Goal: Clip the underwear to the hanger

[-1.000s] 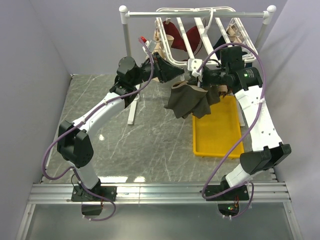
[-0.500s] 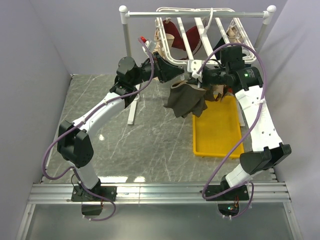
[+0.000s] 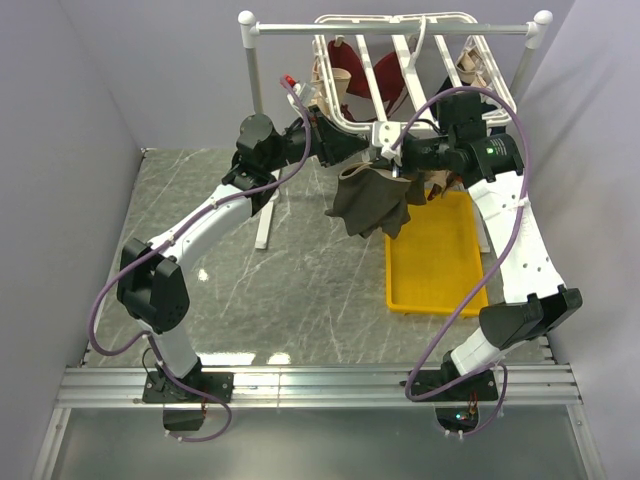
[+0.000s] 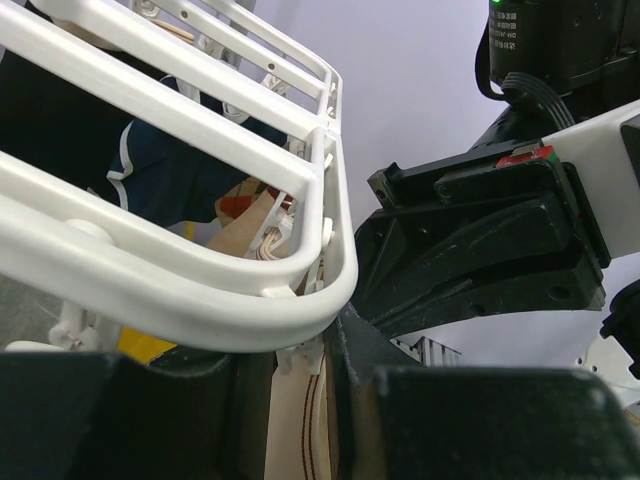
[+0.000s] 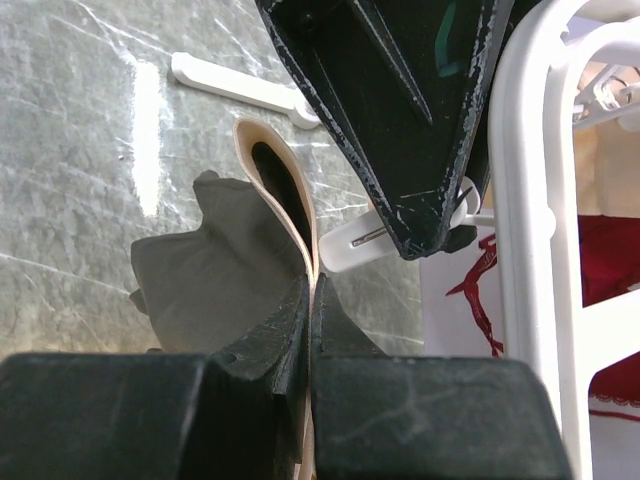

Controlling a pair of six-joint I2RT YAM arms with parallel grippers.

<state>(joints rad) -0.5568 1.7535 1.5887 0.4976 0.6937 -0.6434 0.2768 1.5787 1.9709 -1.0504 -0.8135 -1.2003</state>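
Under the hanger's (image 3: pixel 345 118) near corner, the right pincer (image 5: pixel 308 300) is clenched on the underwear's (image 3: pixel 372 200) beige band (image 5: pixel 300 190), with the garment hanging above the bench (image 3: pixel 250 270). The left pincer (image 5: pixel 425 235) grasps a white clip (image 5: pixel 350 245). Doing this step well likely means feeding the band fully into the clip before releasing.

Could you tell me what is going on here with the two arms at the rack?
The right gripper has its fingers shut on the beige band of the underwear, holding it up under the near corner of the hanger. The left gripper pinches a clip at that corner. The band sits beside the clip, apparently not yet clipped.
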